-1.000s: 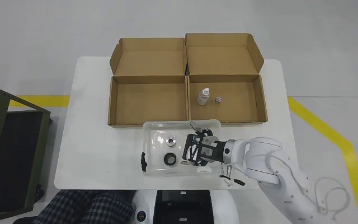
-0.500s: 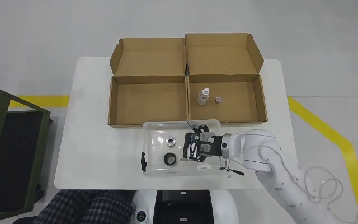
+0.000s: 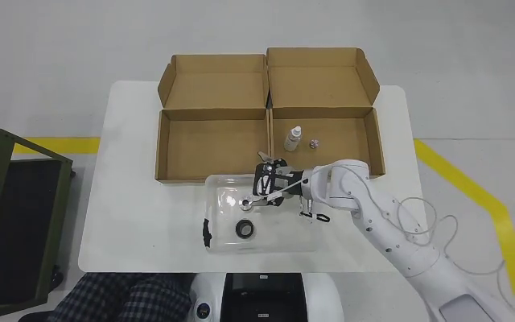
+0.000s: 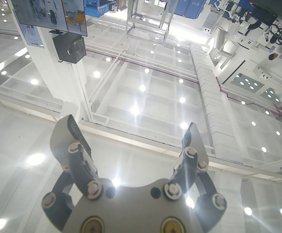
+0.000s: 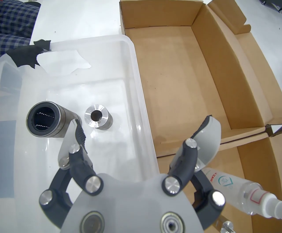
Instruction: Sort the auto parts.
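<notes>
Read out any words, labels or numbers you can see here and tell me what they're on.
Clear bottle: red print and a teal emblem, sideways, partly behind the right tool; not readable.
Pillar poster: print too small to read.
Blue panels overhead: white marks, too blurred.
Cardboard boxes: no print.

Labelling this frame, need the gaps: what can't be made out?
Top view: small part in the right box, too small to identify.
Right wrist view: bottle, base hidden by the right gripper, cap cut off by the edge.
Left wrist view: left gripper faces the ceiling; position over the table unknown.
</notes>
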